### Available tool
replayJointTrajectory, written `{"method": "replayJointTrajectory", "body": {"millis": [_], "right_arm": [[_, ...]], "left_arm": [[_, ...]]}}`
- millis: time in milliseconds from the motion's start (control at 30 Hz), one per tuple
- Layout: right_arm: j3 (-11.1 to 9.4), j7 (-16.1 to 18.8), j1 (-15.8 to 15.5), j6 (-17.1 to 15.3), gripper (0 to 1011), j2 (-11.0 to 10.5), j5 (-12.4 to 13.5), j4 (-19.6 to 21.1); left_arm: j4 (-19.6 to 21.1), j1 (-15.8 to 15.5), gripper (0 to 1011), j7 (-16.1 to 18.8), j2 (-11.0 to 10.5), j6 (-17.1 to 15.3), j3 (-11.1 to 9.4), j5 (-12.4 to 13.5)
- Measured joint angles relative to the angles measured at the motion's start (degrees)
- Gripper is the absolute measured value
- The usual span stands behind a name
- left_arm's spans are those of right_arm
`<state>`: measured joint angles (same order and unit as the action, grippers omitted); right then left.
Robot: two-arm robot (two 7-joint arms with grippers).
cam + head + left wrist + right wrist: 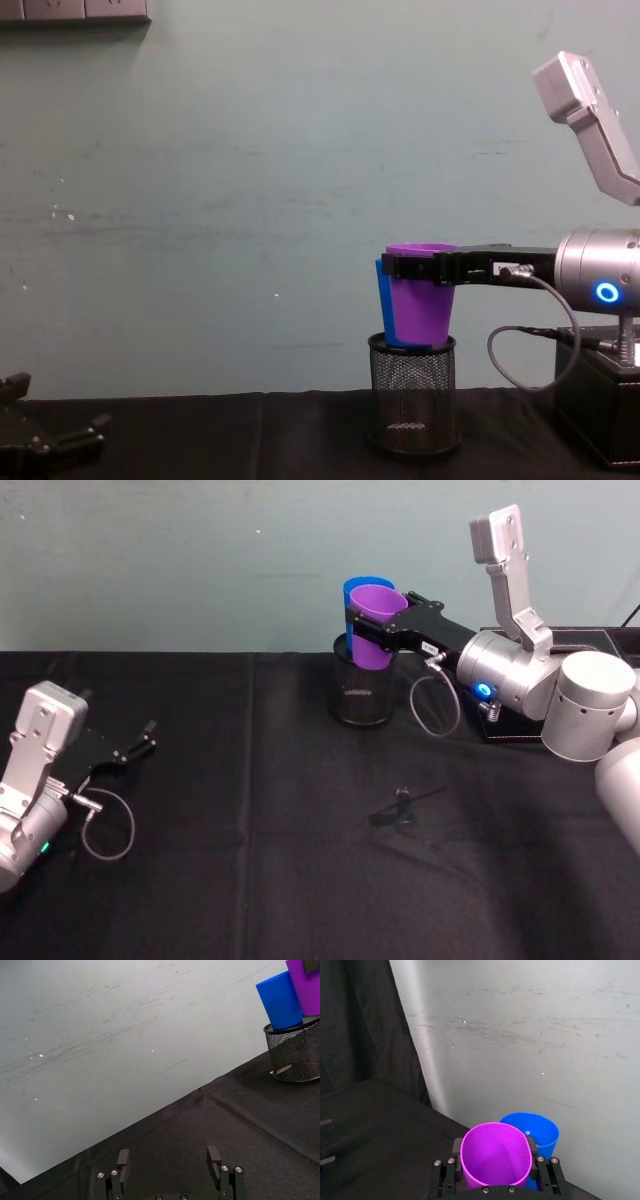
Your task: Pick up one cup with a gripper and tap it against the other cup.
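The purple cup [377,630] hangs upright in the air, and my right gripper [375,628] is shut on its upper wall, one jaw on each side. Its base hovers at the rim of a black mesh pen holder [362,695]. The blue cup [357,587] stands on that holder just behind the purple one, and their sides appear to touch. From the right wrist I look down into the purple cup [495,1172] between my right gripper [495,1152], with the blue cup [542,1132] against it. My left gripper [140,742] rests open at the table's left.
A black box [600,638] sits at the back right under my right arm. A small black object [403,805] lies on the black cloth [250,880] in the middle. The grey-green wall [250,200] rises right behind the holder [412,395].
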<state>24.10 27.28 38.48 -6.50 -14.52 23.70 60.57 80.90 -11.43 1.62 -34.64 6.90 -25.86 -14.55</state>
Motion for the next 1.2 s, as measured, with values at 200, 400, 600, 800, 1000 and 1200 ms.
{"method": "replayJointTrajectory", "body": {"millis": [200, 400, 600, 800, 1000, 1200], "right_arm": [[0.00, -0.02, -0.03, 0.00, 726, -0.01, 0.00, 0.03], [0.00, -0.04, -0.04, 0.00, 726, -0.01, 0.00, 0.04], [0.00, -0.06, -0.04, 0.00, 726, -0.01, 0.00, 0.04], [0.00, -0.07, -0.04, 0.00, 726, -0.01, 0.00, 0.04], [0.00, -0.08, -0.04, 0.00, 726, -0.01, 0.00, 0.04], [0.00, -0.07, -0.04, 0.00, 726, -0.01, 0.00, 0.05]], "left_arm": [[0.00, 0.00, 1000, 0.00, 0.00, 0.00, 0.00, 0.00], [0.00, 0.00, 1000, 0.00, 0.00, 0.00, 0.00, 0.00], [0.00, 0.00, 1000, 0.00, 0.00, 0.00, 0.00, 0.00], [0.00, 0.00, 1000, 0.00, 0.00, 0.00, 0.00, 0.00], [0.00, 0.00, 1000, 0.00, 0.00, 0.00, 0.00, 0.00], [0.00, 0.00, 1000, 0.00, 0.00, 0.00, 0.00, 0.00]]}}
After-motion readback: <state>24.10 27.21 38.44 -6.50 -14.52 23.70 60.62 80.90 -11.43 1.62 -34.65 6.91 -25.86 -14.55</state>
